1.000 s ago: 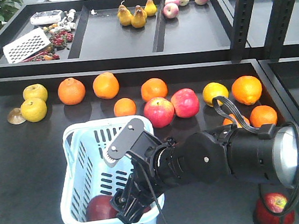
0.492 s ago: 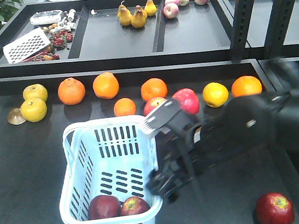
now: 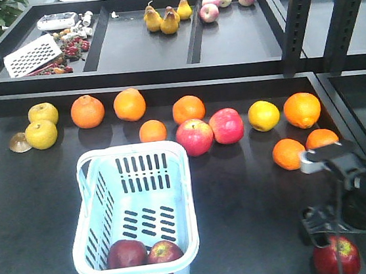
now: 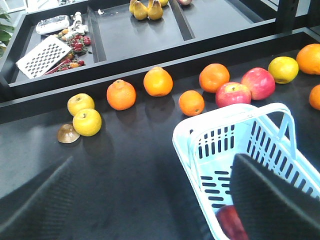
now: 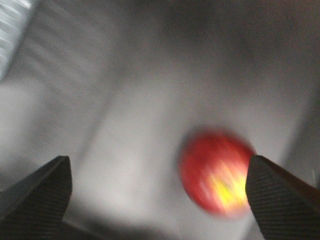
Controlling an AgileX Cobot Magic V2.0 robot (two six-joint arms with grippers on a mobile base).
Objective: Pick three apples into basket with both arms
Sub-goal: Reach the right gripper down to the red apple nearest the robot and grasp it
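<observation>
Dark shelf (image 3: 37, 193), black uprights (image 3: 298, 18) behind

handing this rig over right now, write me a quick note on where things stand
Right gripper: open and empty, hovering over the third apple, which sits on the table at the front right corner; the wrist view is motion-blurred.
Left gripper: only dark finger edges show at the bottom of its wrist view; state unclear, nothing visibly held.
Basket: front centre-left on the table, with two apples inside at its near end, a dark one and a smaller one with a yellowish blush.
Done: two of three apples.
Left: grasp the third apple and put it into the basket.
</observation>
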